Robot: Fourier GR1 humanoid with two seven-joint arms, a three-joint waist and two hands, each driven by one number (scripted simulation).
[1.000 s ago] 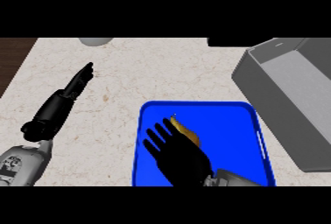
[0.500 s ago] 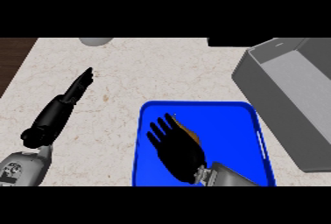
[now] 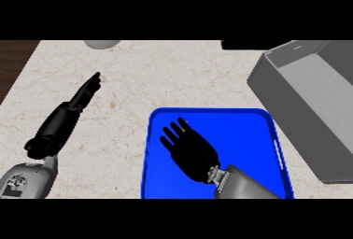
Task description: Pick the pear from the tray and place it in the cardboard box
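Spreading flat over blue tray (image 3: 269,140), right robot hand (image 3: 189,149), fingers straight; grey box (image 3: 310,107) beside; left robot hand (image 3: 72,109) open

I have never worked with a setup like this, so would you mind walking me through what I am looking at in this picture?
This is the view from a humanoid robot's head, looking steeply down at a pale speckled counter. Two grey forearms with black hands come in from the lower edge. The right hand lies with straight, spread fingers over a blue tray. Its job is to move a pear from that tray, but no pear shows; it may be hidden under the hand. The left hand rests open on the counter at the left, fingers straight, holding nothing. The grey open-topped container at the right is the box meant to receive the pear. A small grey object and a dark one sit at the far edge, too cut off to identify.
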